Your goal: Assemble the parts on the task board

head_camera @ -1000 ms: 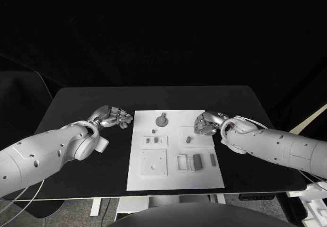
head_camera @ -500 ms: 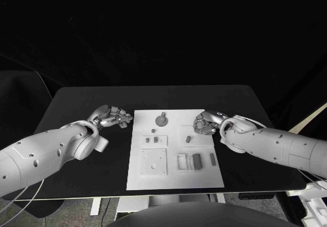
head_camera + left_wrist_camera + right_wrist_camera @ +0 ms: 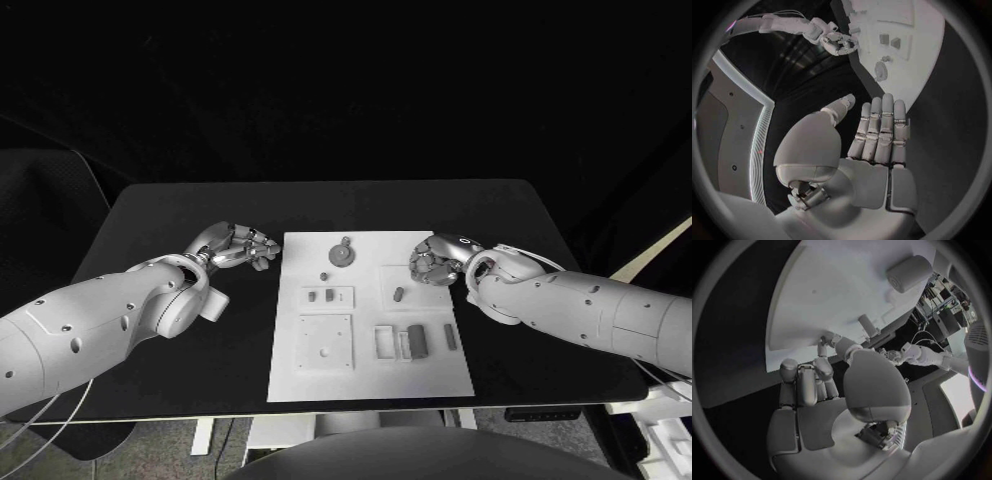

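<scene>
Your task board [image 3: 371, 375] lies at the centre of the surface [image 3: 173, 205], grey parts [image 3: 417, 341] resting loose on it from 12 to 5 o'clock. The left hand [image 3: 238, 245] hovers off the board's 10 o'clock corner, fingers straight and side by side, holding nothing. The right hand [image 3: 434, 260] sits over the 2 o'clock edge, fingers curled; whether it pinches anything I cannot tell. Judged: approach stage, nothing seated yet. Next move calls for closing precisely on one small part.

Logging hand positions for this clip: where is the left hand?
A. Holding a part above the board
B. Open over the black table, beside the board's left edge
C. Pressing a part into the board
B: the left hand holds nothing, off the task board.
</scene>
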`<control>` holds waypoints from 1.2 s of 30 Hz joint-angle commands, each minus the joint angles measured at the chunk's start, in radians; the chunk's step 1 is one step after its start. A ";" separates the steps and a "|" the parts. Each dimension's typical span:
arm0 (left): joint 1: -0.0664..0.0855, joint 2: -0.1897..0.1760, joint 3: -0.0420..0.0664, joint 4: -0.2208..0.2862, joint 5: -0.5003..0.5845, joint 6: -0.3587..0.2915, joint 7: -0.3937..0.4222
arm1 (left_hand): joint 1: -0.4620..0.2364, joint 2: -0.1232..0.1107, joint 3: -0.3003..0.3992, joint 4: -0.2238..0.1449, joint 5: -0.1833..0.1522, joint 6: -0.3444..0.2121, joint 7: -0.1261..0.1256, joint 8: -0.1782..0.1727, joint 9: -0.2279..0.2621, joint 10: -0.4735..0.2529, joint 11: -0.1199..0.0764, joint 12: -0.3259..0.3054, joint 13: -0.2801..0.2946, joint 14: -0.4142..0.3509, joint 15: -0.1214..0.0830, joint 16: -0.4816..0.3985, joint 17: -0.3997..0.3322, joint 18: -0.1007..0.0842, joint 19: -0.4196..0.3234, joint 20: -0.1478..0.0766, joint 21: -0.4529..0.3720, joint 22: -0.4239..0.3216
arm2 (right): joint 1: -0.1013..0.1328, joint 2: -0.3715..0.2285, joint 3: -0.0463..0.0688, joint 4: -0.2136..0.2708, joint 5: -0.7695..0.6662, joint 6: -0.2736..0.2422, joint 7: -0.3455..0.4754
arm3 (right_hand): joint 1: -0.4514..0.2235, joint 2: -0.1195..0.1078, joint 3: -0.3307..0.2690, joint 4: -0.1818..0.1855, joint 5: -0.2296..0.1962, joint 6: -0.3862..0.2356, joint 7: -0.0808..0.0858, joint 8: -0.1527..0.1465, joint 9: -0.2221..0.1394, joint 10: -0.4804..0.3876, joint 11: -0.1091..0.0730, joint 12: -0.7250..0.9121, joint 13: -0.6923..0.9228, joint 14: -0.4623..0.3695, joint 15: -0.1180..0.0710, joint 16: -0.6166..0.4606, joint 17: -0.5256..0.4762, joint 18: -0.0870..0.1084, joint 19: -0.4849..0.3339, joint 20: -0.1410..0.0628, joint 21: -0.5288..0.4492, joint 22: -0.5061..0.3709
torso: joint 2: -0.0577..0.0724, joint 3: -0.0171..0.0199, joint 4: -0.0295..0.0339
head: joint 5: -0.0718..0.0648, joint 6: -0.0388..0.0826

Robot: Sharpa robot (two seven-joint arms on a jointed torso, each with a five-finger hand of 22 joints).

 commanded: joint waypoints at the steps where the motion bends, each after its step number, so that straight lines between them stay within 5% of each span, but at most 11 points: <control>1: 0.001 0.002 0.001 0.001 0.006 0.011 0.007 | -0.007 0.001 -0.005 -0.003 0.004 -0.006 -0.002 -0.007 0.001 -0.008 0.002 -0.006 -0.001 -0.004 0.001 -0.005 -0.001 0.005 -0.008 0.000 -0.006 0.001 | -0.009 -0.009 -0.006 0.009 -0.020 0.024 -0.006 | 0.001 -0.002 0.003 0.001 -0.005 0.092 0.049 0.015 0.015 0.009 0.000 -0.002 -0.002 0.007 -0.002 0.021 0.001 0.014 0.002 0.005 0.044 -0.001 | 0.000 0.0000 0.0001 | 0.000 0.001; 15: 0.001 0.007 0.001 -0.010 0.006 0.011 0.007 | -0.007 0.002 -0.005 -0.003 0.004 -0.007 -0.003 -0.007 0.001 -0.008 0.002 -0.006 -0.001 -0.004 0.001 -0.006 -0.002 0.005 -0.008 0.000 -0.006 0.001 | -0.008 -0.048 0.008 0.070 -0.009 0.010 -0.002 | -0.004 -0.007 0.002 0.003 -0.006 0.095 0.048 0.016 0.015 0.011 0.000 -0.002 -0.002 0.010 -0.002 0.022 0.003 0.013 0.003 0.005 0.045 -0.001 | 0.000 0.0004 -0.0006 | -0.002 0.005; 29: 0.001 0.006 0.001 -0.010 0.006 0.012 0.006 | -0.006 0.002 -0.004 -0.003 0.004 -0.007 -0.003 -0.007 0.001 -0.009 0.002 -0.007 -0.001 -0.004 0.001 -0.007 -0.002 0.005 -0.008 0.000 -0.006 0.002 | -0.006 -0.056 0.021 0.082 -0.008 0.001 -0.001 | -0.006 -0.009 0.002 0.004 -0.006 0.096 0.048 0.016 0.016 0.012 0.000 -0.002 -0.002 0.010 -0.002 0.022 0.002 0.013 0.004 0.005 0.046 -0.001 | 0.000 -0.0002 0.0003 | -0.003 0.009; 36: 0.001 0.006 0.001 -0.011 0.006 0.012 0.006 | -0.006 0.003 -0.004 -0.003 0.004 -0.007 -0.003 -0.007 0.001 -0.009 0.002 -0.007 -0.001 -0.004 0.001 -0.008 -0.002 0.005 -0.008 0.000 -0.007 0.002 | 0.018 -0.087 0.023 0.132 0.023 0.010 -0.006 | -0.007 -0.009 0.002 0.004 -0.006 0.097 0.048 0.016 0.016 0.012 0.000 -0.002 -0.002 0.011 -0.002 0.023 0.003 0.013 0.004 0.005 0.046 -0.001 | 0.000 -0.0003 0.0000 | -0.002 0.010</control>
